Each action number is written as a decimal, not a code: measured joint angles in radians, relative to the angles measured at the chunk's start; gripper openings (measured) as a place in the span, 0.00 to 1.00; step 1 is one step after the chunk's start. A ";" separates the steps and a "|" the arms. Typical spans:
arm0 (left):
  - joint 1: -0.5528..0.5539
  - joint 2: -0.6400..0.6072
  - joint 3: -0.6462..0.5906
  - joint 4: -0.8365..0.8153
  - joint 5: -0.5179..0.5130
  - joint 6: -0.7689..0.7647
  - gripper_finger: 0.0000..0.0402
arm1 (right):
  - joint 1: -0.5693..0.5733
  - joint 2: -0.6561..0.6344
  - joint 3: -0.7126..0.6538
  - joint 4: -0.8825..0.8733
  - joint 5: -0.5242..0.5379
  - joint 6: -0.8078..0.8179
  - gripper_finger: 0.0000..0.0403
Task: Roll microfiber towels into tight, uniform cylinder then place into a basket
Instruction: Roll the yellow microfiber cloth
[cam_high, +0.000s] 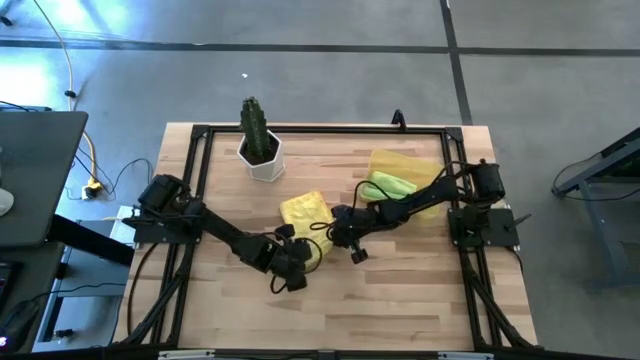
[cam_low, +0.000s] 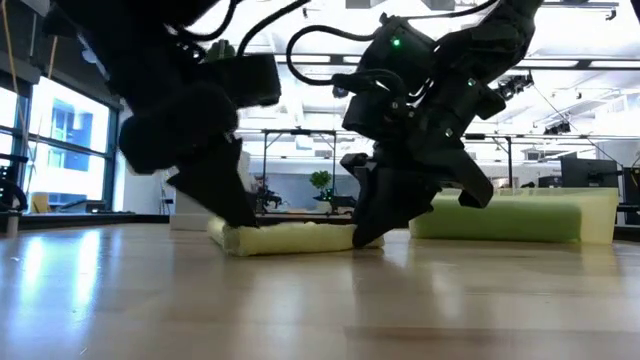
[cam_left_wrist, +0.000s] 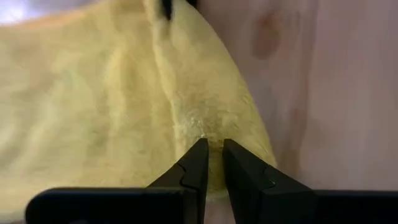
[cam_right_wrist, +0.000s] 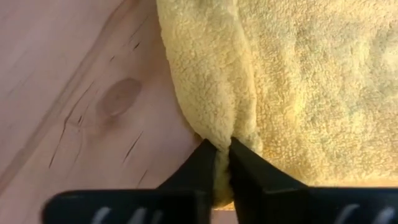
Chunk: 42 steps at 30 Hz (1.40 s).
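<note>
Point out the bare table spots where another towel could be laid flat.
Bare wood runs along the near edge below both arms, and between the cactus pot and basket. Crowded: centre, where right hand pinches the yellow towel.

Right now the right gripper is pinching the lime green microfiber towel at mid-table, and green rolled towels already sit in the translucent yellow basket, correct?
Not quite: the towel pinched by the right gripper is the bright yellow microfiber towel, as both wrist views show. The lime green rolled towels do sit in the translucent yellow plastic basket.
</note>
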 joint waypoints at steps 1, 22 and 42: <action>0.000 0.000 0.013 -0.019 -0.016 -0.001 0.11 | 0.000 0.000 0.000 -0.001 -0.003 0.001 0.05; -0.037 0.008 0.198 -0.092 -0.059 0.320 0.11 | -0.205 0.008 -0.008 -0.061 -0.566 0.662 0.01; 0.020 0.135 0.160 -0.120 -0.245 0.212 0.11 | -0.214 0.005 -0.005 -0.082 -0.565 0.675 0.01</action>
